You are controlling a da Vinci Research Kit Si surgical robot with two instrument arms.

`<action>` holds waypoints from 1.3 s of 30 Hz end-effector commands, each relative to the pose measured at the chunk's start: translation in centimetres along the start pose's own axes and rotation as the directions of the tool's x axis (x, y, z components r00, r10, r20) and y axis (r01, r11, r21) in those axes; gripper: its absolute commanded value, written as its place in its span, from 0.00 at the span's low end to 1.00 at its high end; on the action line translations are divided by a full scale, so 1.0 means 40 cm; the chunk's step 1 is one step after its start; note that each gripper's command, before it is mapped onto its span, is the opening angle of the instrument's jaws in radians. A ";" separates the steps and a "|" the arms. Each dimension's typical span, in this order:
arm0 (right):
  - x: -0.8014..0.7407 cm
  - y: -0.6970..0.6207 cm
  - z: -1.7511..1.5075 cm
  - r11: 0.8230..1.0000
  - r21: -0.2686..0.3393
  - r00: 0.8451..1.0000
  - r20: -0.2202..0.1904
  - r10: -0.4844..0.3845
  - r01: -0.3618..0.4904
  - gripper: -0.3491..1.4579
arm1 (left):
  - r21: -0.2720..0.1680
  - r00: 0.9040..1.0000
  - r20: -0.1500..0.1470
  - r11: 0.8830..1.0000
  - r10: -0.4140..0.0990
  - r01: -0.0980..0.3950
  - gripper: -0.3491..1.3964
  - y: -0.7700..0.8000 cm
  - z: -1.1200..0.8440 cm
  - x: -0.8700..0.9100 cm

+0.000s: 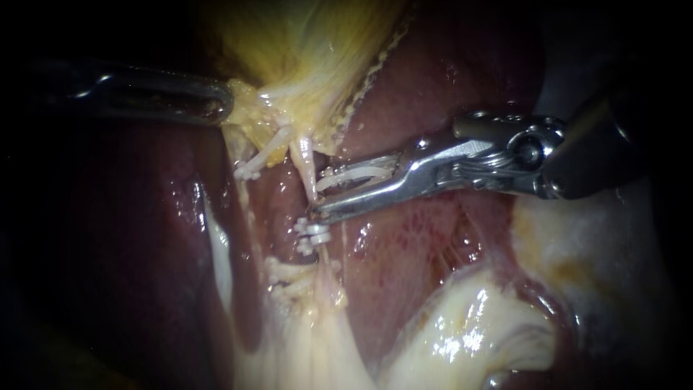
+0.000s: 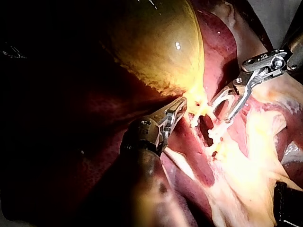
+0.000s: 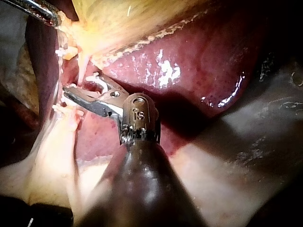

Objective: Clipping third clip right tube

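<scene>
Our left end effector [image 1: 224,105] comes in from the left; its two jaws are pressed together on the yellow edge of the gallbladder [image 1: 317,50] and pinch it; our right end effector [image 1: 317,196] comes in from the right, over the dark red liver [image 1: 447,79]; its jaws are spread wide, and a white clip [image 1: 357,173] sits between them, close to the upper jaw; the right tube [image 1: 306,162] is thin and pale; it runs down from the gallbladder and goes right past the tips of those spread jaws; just below the jaws, two more white clips [image 1: 312,235] sit on the same tube, one touching the other; the left tube [image 1: 273,150] is just beside it, with a small clip [image 1: 249,172] near its end; in the left wrist view the right end effector [image 2: 221,113] looks like an open fork near the left one.
</scene>
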 end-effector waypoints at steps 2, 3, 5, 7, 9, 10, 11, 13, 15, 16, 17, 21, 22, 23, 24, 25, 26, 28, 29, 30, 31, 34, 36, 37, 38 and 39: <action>0.0002 -0.0002 0.0004 1.000 -0.001 1.000 0.000 -0.001 0.001 0.46 | 0.000 1.000 0.000 1.000 0.000 0.000 0.00 0.0000 0.0000 0.0000; 0.0003 -0.0001 0.0006 1.000 0.000 1.000 -0.003 -0.001 0.001 0.46 | 0.000 1.000 0.000 1.000 0.000 0.000 0.00 0.0000 0.0000 0.0000; 0.0005 0.0000 0.0014 1.000 0.007 1.000 -0.012 -0.001 0.001 0.46 | 0.000 1.000 0.000 1.000 0.000 0.000 0.00 0.0000 0.0000 0.0000; 0.0007 0.0003 0.0024 1.000 0.013 1.000 -0.022 -0.001 0.002 0.46 | 0.000 1.000 0.000 1.000 0.000 0.000 0.00 0.0000 0.0000 -0.0001; 0.0008 0.0006 0.0036 1.000 0.023 0.999 -0.036 -0.002 0.003 0.46 | 0.000 1.000 0.000 1.000 0.000 0.000 0.00 0.0000 0.0001 -0.0001; 0.0008 0.0007 0.0042 1.000 0.028 0.999 -0.043 -0.003 0.004 0.46 | 0.000 1.000 0.000 1.000 0.000 0.000 0.00 0.0000 0.0001 -0.0001; 0.0008 0.0009 0.0050 0.999 0.034 0.999 -0.053 -0.003 0.005 0.47 | 0.000 1.000 0.000 1.000 0.000 0.000 0.00 -0.0001 0.0001 -0.0001; 0.0007 0.0013 0.0062 0.999 0.052 0.997 -0.076 -0.004 0.008 0.47 | 0.000 1.000 0.000 1.000 0.000 0.000 0.00 -0.0001 0.0003 -0.0002; 0.0006 0.0017 0.0076 0.997 0.073 0.995 -0.103 -0.005 0.012 0.47 | -0.001 1.000 0.000 1.000 -0.001 0.001 0.00 -0.0002 0.0004 -0.0003; 0.0006 0.0019 0.0082 0.997 0.082 0.993 -0.114 -0.005 0.014 0.47 | -0.001 1.000 0.000 1.000 -0.001 0.001 0.00 -0.0002 0.0004 -0.0003; 0.0006 0.0020 0.0088 0.996 0.091 0.992 -0.126 -0.005 0.016 0.47 | -0.001 1.000 0.000 1.000 -0.001 0.001 0.00 -0.0002 0.0004 -0.0003; 0.0014 0.0023 0.0104 0.990 0.135 0.982 -0.189 -0.022 0.048 0.47 | -0.001 1.000 0.000 1.000 -0.001 0.001 0.00 -0.0003 0.0006 -0.0004; 0.0017 0.0022 0.0104 0.988 0.144 0.979 -0.201 -0.020 0.050 0.47 | -0.001 1.000 0.000 1.000 -0.001 0.001 0.00 -0.0003 0.0006 -0.0004; 0.0019 0.0020 0.0104 0.987 0.149 0.977 -0.211 -0.030 0.063 0.47 | -0.001 1.000 0.000 1.000 -0.001 0.001 0.00 -0.0003 0.0006 -0.0004; 0.0024 0.0016 0.0103 0.986 0.154 0.975 -0.219 -0.034 0.069 0.47 | -0.001 1.000 0.000 1.000 -0.001 0.001 0.00 -0.0003 0.0006 -0.0004; 0.0027 0.0012 0.0102 0.985 0.154 0.975 -0.218 -0.045 0.080 0.47 | -0.001 1.000 0.000 1.000 -0.001 0.001 0.00 -0.0003 0.0006 -0.0004; 0.0032 0.0007 0.0101 0.983 0.157 0.975 -0.216 -0.055 0.091 0.47 | -0.001 1.000 0.000 1.000 -0.001 0.001 0.00 -0.0003 0.0006 -0.0004; 0.0043 -0.0007 0.0097 0.981 0.164 0.974 -0.216 -0.070 0.106 0.47 | -0.001 1.000 0.000 1.000 -0.001 0.001 0.00 -0.0003 0.0006 -0.0004; 0.0048 -0.0013 0.0095 0.978 0.172 0.974 -0.214 -0.080 0.118 0.47 | -0.001 1.000 0.000 1.000 -0.001 0.001 0.00 -0.0003 0.0006 -0.0004; 0.0053 -0.0020 0.0092 0.977 0.178 0.974 -0.211 -0.079 0.117 0.46 | -0.001 1.000 0.000 1.000 -0.001 0.001 0.00 -0.0003 0.0006 -0.0004; 0.0058 -0.0030 0.0090 0.975 0.183 0.973 -0.212 -0.088 0.128 0.46 | -0.001 1.000 0.000 1.000 -0.001 0.001 0.00 -0.0003 0.0006 -0.0004; 0.0069 -0.0050 0.0082 0.968 0.203 0.973 -0.207 -0.104 0.146 0.45 | -0.001 1.000 0.000 1.000 -0.001 0.001 0.00 -0.0003 0.0006 -0.0004; 0.0071 -0.0056 0.0081 0.965 0.213 0.972 -0.208 -0.109 0.154 0.44 | -0.001 1.000 0.000 1.000 -0.001 0.001 0.00 -0.0003 0.0006 -0.0003; 0.0071 -0.0058 0.0081 0.964 0.213 0.971 -0.209 -0.115 0.159 0.43 | -0.001 1.000 0.000 1.000 -0.001 0.001 0.00 -0.0003 0.0006 -0.0003; 0.0071 -0.0058 0.0080 0.964 0.213 0.971 -0.208 -0.115 0.159 0.42 | -0.001 1.000 0.000 1.000 -0.001 0.001 0.00 -0.0003 0.0007 -0.0004; 0.0070 -0.0058 0.0080 0.963 0.212 0.970 -0.209 -0.121 0.165 0.41 | -0.001 1.000 0.000 1.000 -0.001 0.001 0.00 -0.0003 0.0007 -0.0004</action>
